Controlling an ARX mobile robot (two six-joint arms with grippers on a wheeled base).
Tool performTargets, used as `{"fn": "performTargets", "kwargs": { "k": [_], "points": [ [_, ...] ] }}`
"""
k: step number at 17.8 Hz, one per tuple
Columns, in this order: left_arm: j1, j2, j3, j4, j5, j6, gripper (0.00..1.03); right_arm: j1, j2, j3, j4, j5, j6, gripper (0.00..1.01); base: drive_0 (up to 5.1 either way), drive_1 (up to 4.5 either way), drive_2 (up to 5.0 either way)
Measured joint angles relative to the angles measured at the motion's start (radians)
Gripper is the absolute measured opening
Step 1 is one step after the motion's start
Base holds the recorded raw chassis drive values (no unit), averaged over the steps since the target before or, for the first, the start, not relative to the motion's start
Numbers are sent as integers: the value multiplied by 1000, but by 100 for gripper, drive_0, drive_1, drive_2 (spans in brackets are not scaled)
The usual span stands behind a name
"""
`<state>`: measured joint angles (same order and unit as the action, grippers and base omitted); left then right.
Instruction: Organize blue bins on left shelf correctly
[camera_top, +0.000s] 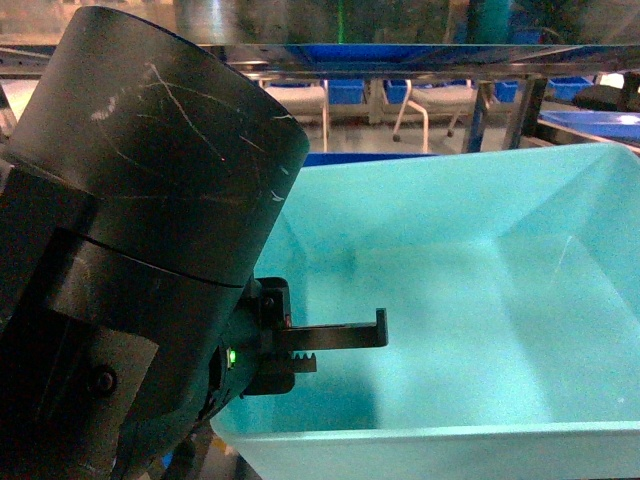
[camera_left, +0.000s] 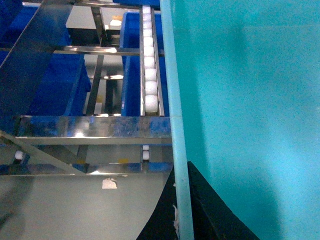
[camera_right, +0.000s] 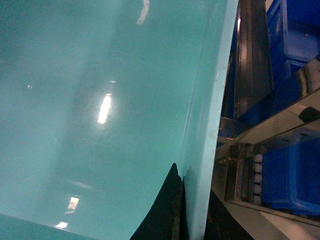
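Both grippers are clamped on the turquoise bin (camera_top: 480, 300): the left gripper (camera_left: 181, 215) pinches its left rim and the right gripper (camera_right: 187, 210) its right rim, a finger on each side of the wall. One light tub, then, held up in front of the steel shelf (camera_left: 95, 127), whose white rollers (camera_left: 149, 65) and dark blue crates (camera_left: 55, 85) sit just beyond.

steel shelf (camera_left: 95, 127), dark blue crates (camera_left: 55, 85) on rails

floor (camera_top: 350, 125): pale | white-legged furniture (camera_top: 425, 105) beyond | dark blue crates (camera_right: 295, 175) around
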<state>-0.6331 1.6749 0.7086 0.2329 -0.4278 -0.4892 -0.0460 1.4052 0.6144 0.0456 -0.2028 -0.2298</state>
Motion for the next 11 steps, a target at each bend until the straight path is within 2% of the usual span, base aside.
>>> {"fn": "performTargets", "kwargs": {
  "k": [4,11],
  "points": [
    [0,0,0,-1,0,0,2,0,0,0,-2,0,0,2,-6,306,-318],
    [2,2,0,1,1,0,2,0,0,0,0,0,0,2,0,0,0]
  ]
}}
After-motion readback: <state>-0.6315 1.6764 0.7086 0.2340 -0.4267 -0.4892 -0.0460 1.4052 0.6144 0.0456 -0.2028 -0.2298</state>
